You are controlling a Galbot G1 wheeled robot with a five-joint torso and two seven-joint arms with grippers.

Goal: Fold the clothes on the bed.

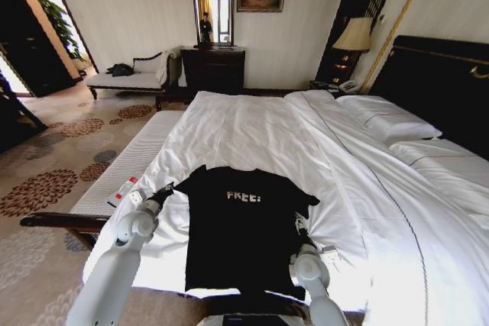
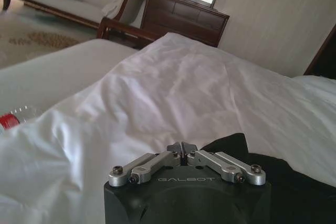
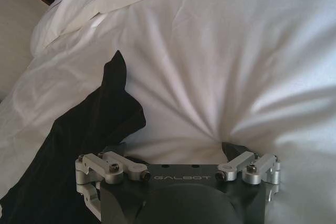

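Note:
The clothes, one black T-shirt point(image 1: 241, 230) with white "FREE!" lettering, lie flat and face up near the foot edge of the bed point(image 1: 252, 127). My left gripper point(image 1: 163, 192) sits at the tip of the shirt's left sleeve. In the left wrist view this gripper point(image 2: 182, 147) is shut, with the black fabric point(image 2: 273, 174) right beside its tips; whether cloth is pinched is hidden. My right gripper point(image 1: 300, 225) rests at the shirt's right edge below the sleeve. In the right wrist view it point(image 3: 178, 163) stands open over white sheet, the shirt point(image 3: 79, 145) lying to one side.
A white-cushioned bench point(image 1: 130, 162) runs along the bed's left side, with a small red-and-white item point(image 1: 122, 191) on it. Pillows point(image 1: 390, 121) and a dark headboard point(image 1: 443, 74) are at the right. A chaise point(image 1: 130, 78), dresser point(image 1: 214, 68) and lamp point(image 1: 354, 36) line the far wall.

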